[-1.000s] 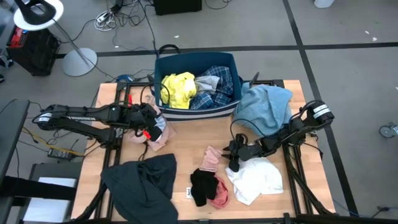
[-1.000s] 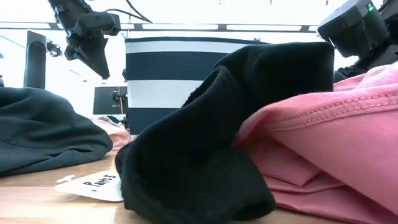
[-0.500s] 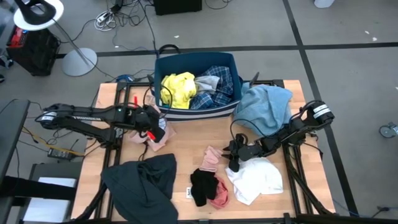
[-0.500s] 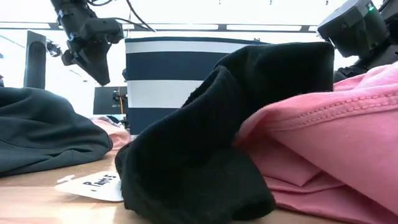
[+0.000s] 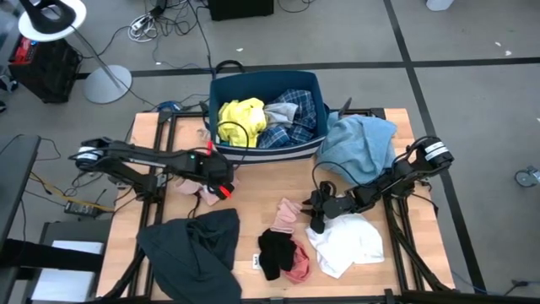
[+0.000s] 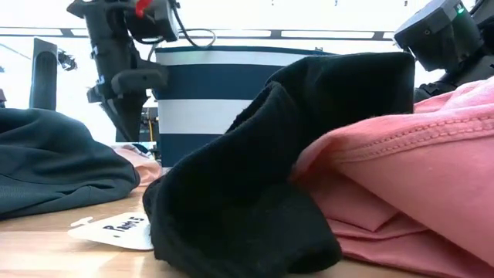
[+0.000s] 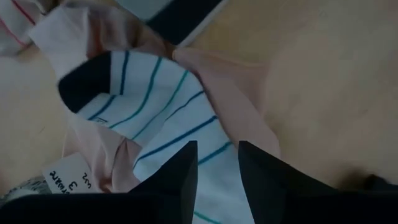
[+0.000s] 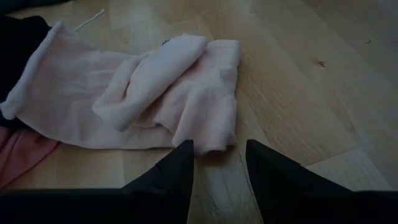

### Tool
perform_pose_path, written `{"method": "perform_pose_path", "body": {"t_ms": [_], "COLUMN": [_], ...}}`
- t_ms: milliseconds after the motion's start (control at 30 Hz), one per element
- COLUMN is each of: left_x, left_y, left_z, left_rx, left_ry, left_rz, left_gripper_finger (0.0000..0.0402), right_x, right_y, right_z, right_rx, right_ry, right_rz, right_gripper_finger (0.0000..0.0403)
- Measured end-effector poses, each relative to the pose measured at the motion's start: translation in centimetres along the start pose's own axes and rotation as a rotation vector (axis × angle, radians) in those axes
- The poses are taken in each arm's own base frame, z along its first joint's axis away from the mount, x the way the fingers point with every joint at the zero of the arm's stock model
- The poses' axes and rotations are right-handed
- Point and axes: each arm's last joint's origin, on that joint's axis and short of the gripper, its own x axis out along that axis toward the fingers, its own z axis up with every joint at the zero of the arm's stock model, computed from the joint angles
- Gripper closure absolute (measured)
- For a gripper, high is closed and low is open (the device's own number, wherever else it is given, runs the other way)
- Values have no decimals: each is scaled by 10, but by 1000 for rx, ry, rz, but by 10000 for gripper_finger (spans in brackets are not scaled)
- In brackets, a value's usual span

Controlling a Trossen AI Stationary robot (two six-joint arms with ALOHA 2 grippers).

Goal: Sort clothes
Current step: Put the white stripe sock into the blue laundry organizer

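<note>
The left gripper [image 7: 217, 158] hangs w/ fingers spread a little, holding nothing; directly under it lies a white sock w/ blue stripes [image 7: 155, 118] on pale pink cloth [image 7: 239, 106]. The right gripper [image 8: 219, 158], fingers apart too, is just before a folded pale pink garment [image 8: 168, 93].

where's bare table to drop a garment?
Free: wood between the navy bin and the pale pink garment, and the strip right of the white garment. Crowded: front edge, with the dark grey garment and black garment.
</note>
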Motion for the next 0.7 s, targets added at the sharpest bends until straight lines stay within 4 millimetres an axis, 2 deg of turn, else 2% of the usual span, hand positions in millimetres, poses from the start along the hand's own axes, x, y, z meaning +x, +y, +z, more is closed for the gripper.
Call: {"method": "perform_pose_path", "body": {"t_ms": [100,233,300,367,433,567,700], "left_x": [8,21,23,22,19,6,-17], "left_y": [-2,4,8,9,10,15,24], "left_z": [-1,-13,-18,-20,-21,-21,-22], "left_rx": [9,-32,-51,-49,-46,-52,-87], "left_ry": [20,63,80,84,80,41,6], "left_rz": [19,65,84,86,84,108,108], "left_gripper_finger": [279,288,312,353,387,398,399], "right_x": [0,0,0,0,0,0,0], "right_y": [0,0,0,0,0,0,0], "right_z": [0,0,0,0,0,0,0], "right_rx": [0,0,0,0,0,-1,-1], "right_ry": [1,2,3,2,3,2,2], "right_rz": [2,4,4,4,4,4,4], "right_gripper_finger": [258,259,259,260,262,266,266]}}
